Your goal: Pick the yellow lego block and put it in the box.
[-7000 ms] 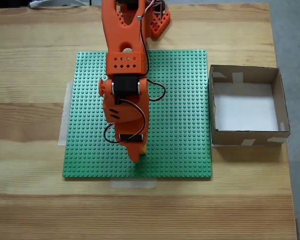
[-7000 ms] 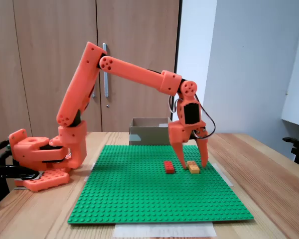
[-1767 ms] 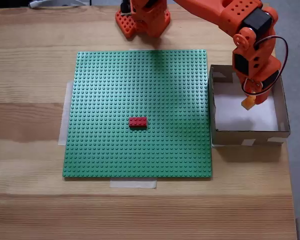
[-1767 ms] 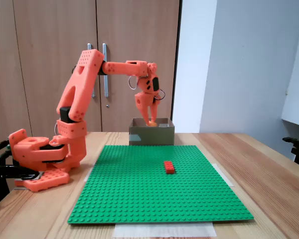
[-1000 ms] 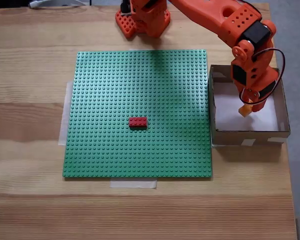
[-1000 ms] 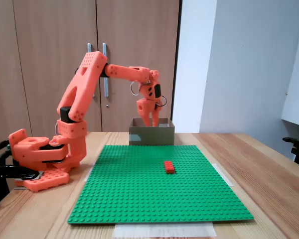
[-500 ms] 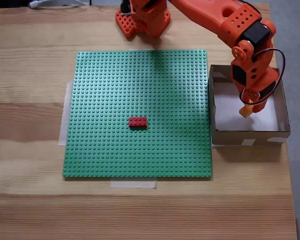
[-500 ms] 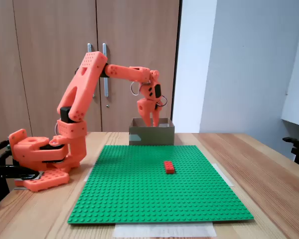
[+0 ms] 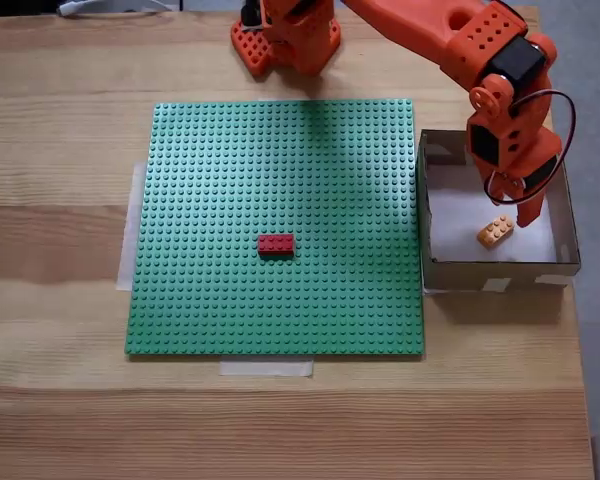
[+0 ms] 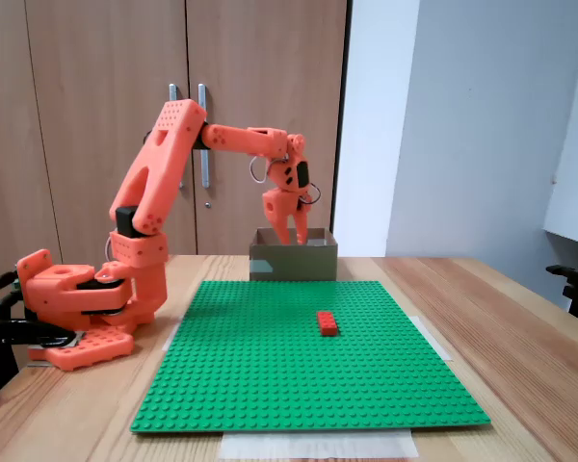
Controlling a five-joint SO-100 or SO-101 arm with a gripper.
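Release step: the yellow lego block [image 9: 496, 231] lies on the white floor of the box [image 9: 427, 215]. The jaws [image 9: 516, 203], above the box, stand parted and empty; next, the arm need only lift clear of the box

You get one fixed view looking straight down on the green baseplate [image 9: 275, 225] from close above; another stands low at the table edge, facing the cupboard doors [image 10: 173, 115]. Both share the baseplate.
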